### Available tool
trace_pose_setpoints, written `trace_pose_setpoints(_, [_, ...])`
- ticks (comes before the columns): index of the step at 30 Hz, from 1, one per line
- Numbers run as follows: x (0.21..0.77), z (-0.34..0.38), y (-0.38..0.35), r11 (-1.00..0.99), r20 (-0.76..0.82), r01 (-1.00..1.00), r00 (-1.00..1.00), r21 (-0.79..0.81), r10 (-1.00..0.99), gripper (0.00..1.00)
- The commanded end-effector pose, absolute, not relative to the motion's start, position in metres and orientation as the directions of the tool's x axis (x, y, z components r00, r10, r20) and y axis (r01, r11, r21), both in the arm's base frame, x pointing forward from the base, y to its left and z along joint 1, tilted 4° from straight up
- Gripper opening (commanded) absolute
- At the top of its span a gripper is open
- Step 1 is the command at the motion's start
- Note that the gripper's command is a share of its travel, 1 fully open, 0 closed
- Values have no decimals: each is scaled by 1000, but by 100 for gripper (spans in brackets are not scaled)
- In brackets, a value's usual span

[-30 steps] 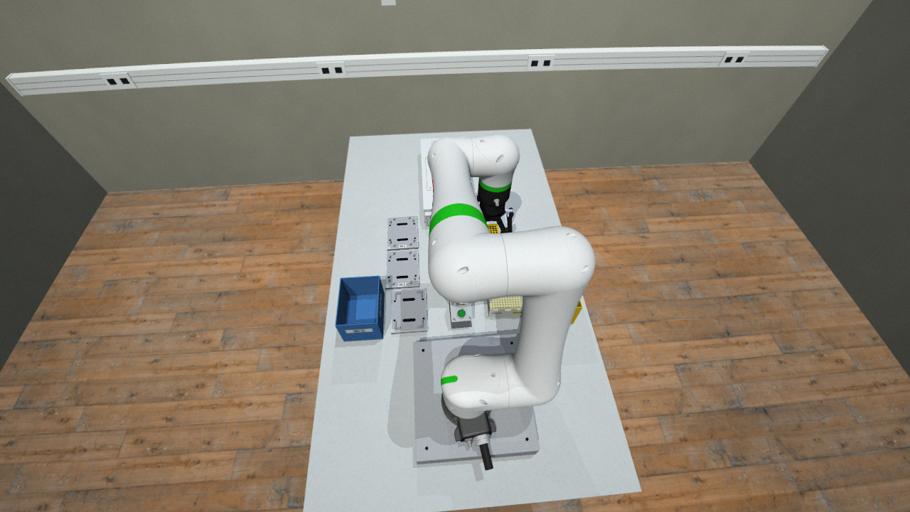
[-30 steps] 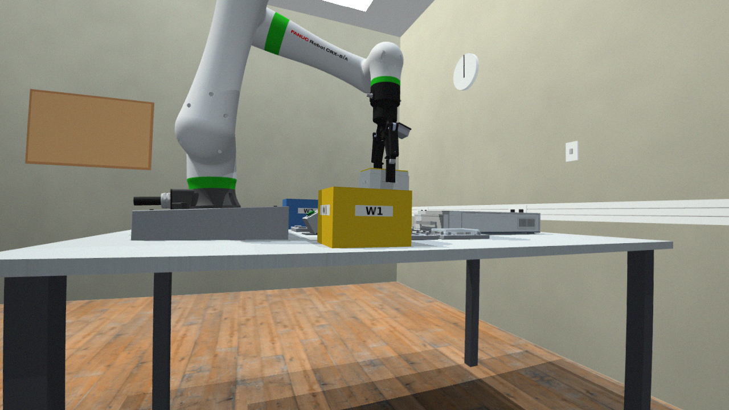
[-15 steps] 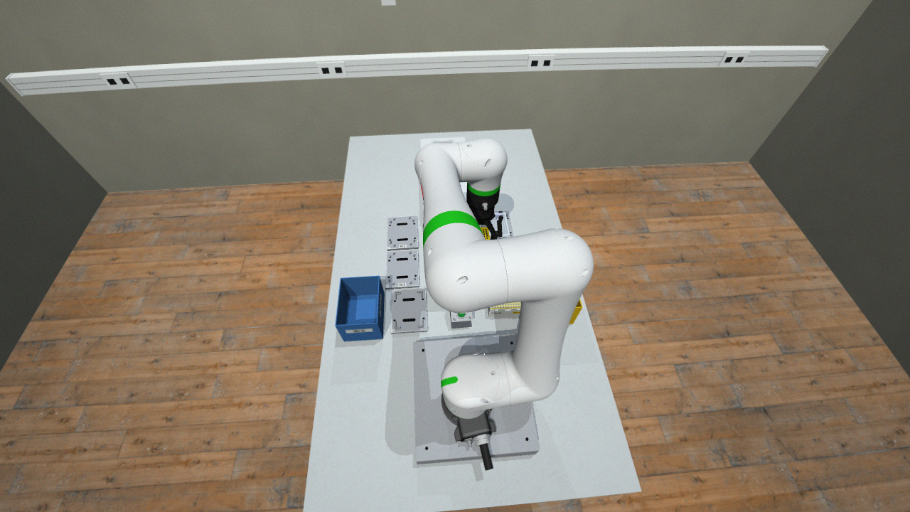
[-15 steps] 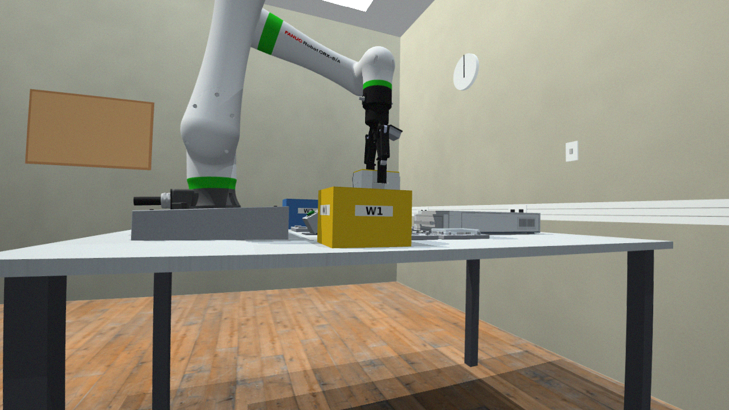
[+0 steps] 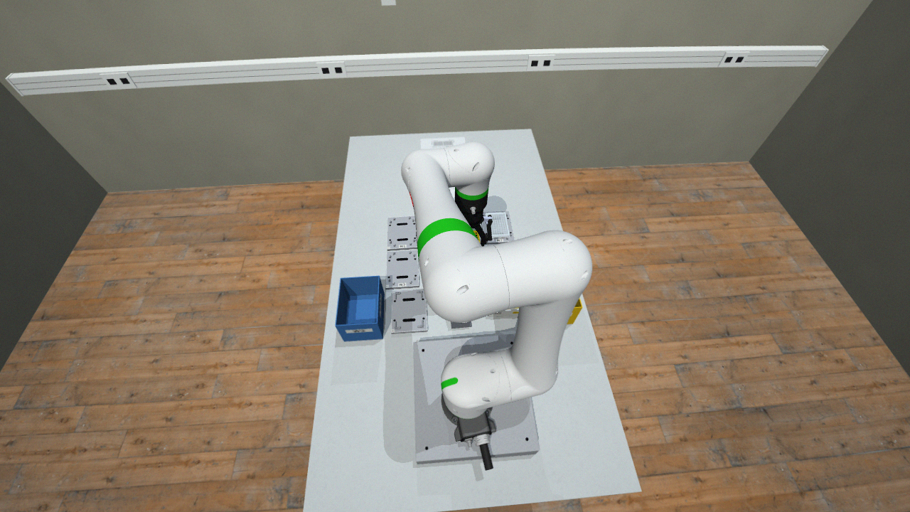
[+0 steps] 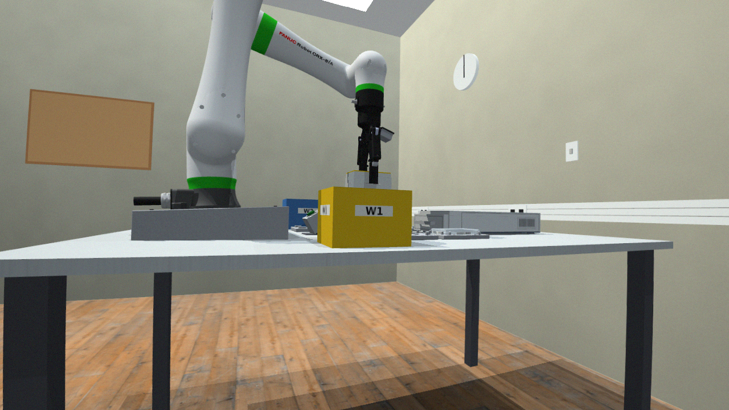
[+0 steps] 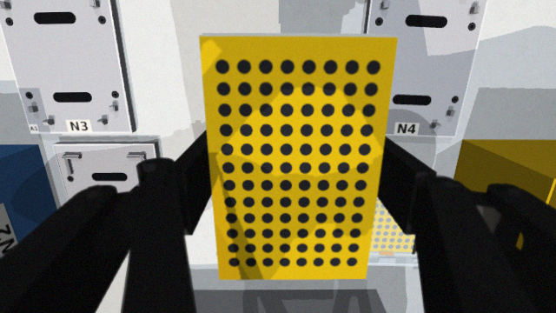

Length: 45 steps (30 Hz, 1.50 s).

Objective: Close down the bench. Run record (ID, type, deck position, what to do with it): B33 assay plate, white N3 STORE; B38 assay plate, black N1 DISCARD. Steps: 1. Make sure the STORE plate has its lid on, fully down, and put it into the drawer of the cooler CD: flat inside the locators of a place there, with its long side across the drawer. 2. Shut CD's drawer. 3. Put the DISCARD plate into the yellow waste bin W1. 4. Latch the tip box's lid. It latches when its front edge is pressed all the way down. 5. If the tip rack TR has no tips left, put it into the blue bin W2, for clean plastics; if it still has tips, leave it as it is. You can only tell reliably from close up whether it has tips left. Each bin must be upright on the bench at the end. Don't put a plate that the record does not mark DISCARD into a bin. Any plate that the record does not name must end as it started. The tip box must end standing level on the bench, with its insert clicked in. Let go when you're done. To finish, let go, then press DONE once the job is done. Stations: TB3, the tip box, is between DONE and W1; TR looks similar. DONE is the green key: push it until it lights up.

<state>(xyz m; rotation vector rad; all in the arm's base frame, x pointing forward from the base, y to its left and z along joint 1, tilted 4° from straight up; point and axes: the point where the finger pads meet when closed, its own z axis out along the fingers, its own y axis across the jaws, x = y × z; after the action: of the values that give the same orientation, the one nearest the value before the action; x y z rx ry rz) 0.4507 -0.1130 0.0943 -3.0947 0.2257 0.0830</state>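
Note:
My gripper (image 7: 291, 151) (image 6: 369, 171) is shut on the tip rack TR (image 7: 300, 156) (image 6: 359, 179), a grey box with a yellow top plate. It holds the rack by its long sides, in the air above the bench. All the holes in the yellow top show dark, with no tips in them. In the side view the rack hangs just above and behind the yellow bin W1 (image 6: 364, 224) (image 7: 504, 165). The blue bin W2 (image 5: 360, 308) (image 7: 22, 183) stands upright at the bench's left. In the overhead view the arm hides most of the rack; only a bit of its yellow top shows.
Bare nests N3 (image 7: 71, 65) and N4 (image 7: 430, 65) lie to the left and right of the rack. The tip box's yellow insert (image 7: 388, 235) peeks out under its right side. The cooler (image 6: 484, 221) stands at the far end of the bench, and a white dotted plate (image 5: 499, 224) lies near the wrist.

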Motion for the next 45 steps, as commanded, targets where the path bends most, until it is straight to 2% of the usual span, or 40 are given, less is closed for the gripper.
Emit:
trace_pose_setpoints(1, [450, 95, -106, -989, -54, -146, 988, -33, -144, 10])
trace_pose_setpoints(45, [429, 101, -1, -989, -54, -146, 988, -33, -144, 10])
